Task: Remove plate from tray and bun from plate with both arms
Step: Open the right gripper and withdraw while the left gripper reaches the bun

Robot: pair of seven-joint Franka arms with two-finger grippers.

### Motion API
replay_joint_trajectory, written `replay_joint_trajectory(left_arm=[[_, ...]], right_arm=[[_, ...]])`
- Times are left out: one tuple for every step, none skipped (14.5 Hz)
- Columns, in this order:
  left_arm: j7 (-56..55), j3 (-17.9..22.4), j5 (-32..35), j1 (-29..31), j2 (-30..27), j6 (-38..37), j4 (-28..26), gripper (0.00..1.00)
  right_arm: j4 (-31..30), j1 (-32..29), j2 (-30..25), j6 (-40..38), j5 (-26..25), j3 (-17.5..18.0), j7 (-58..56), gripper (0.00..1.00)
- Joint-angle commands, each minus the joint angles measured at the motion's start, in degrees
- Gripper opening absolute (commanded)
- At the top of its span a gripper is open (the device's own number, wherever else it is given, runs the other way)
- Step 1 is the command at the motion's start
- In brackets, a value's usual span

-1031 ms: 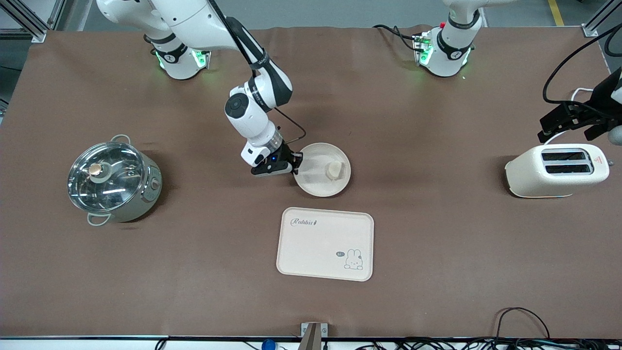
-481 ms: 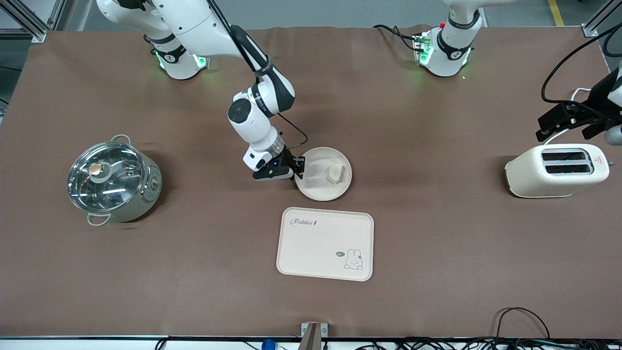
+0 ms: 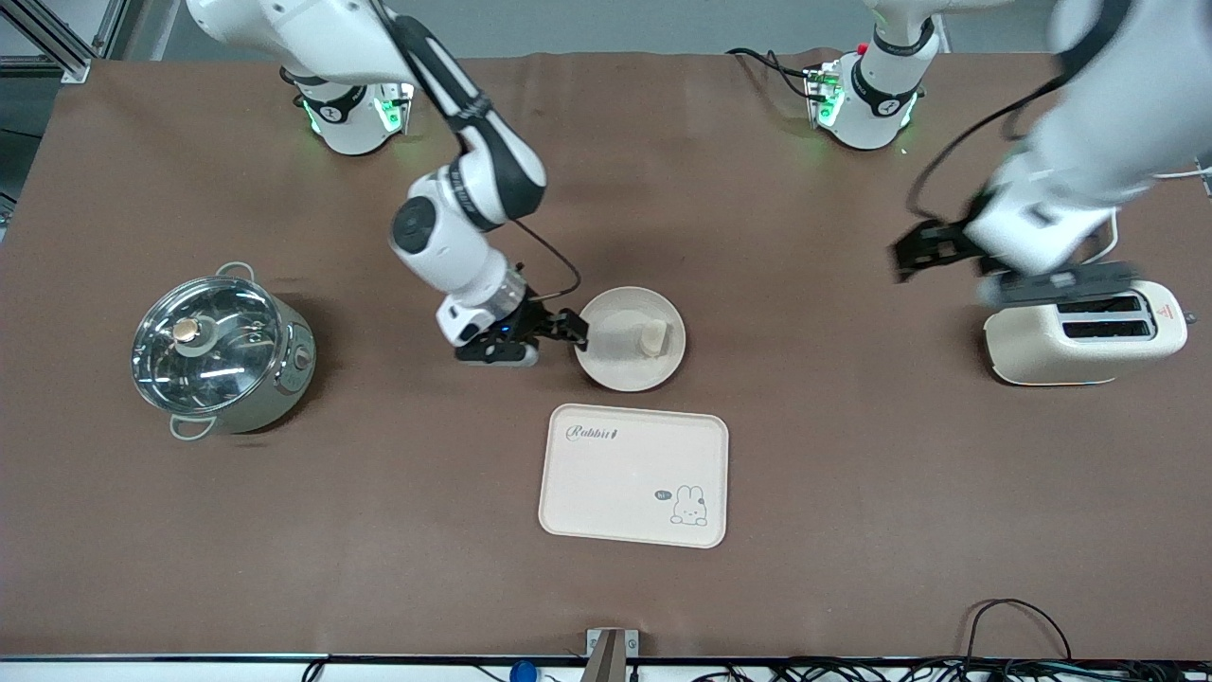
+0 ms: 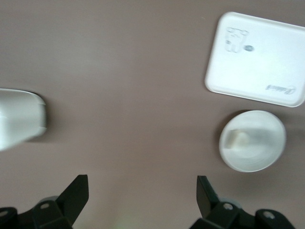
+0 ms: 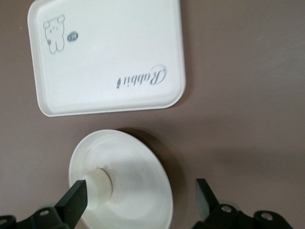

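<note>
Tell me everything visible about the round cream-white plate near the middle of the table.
The round, shallow cream-white plate has a raised rim and a matte look. It lies flat on the brown table, farther from the front camera than the rectangular cream tray with a rabbit drawing, apart from it. A small pale cream-beige bun sits inside it, off-centre. The right end effector is open beside its rim toward the right arm's end of the table, not gripping it.

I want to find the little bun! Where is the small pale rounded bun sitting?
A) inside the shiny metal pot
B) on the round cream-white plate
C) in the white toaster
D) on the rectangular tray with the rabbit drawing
B: the small pale rounded bun rests on the round cream-white plate, while the rectangular rabbit tray holds nothing.
</note>
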Motion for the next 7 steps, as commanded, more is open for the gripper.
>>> replay_joint_trajectory(left_arm=[[-6.7,-0.8,0.7,-5.4,9.1,7.2,1.4,1.0],[-9.2,-0.8,0.7,-8.0,12.9,10.8,1.6,1.0],[-11.8,-0.8,0.6,-9.7,16.4,13.4,1.7,1.0],[-14.0,-0.7,0.9,-12.3,19.8,17.3,1.8,1.0],[-14.9,-0.4,2.6,-14.8,22.0,20.9,1.8,1.0],[-16.0,-0.2,5.6,-16.6,24.3,23.3,1.7,1.0],[-19.4,-0.2,8.1,-17.6,26.5,24.5,1.7,1.0]], right_arm=[[2.5,-4.4,-6.2,-15.1,-5.4,-3.4,-0.4,1.0],[4.5,-5.3,-8.5,-22.0,-10.5,-5.6,-0.4,1.0],[6.7,-6.4,-10.0,-28.6,-13.5,-7.4,-0.6,1.0],[8.3,-8.1,-11.5,-35.0,-14.8,-8.6,-0.8,1.0],[8.8,-11.5,-13.7,-39.5,-15.2,-8.8,-2.9,1.0],[8.7,-15.4,-15.9,-42.4,-15.6,-8.5,-6.9,1.0],[8.9,-19.0,-17.3,-45.6,-15.9,-8.2,-9.9,1.0]])
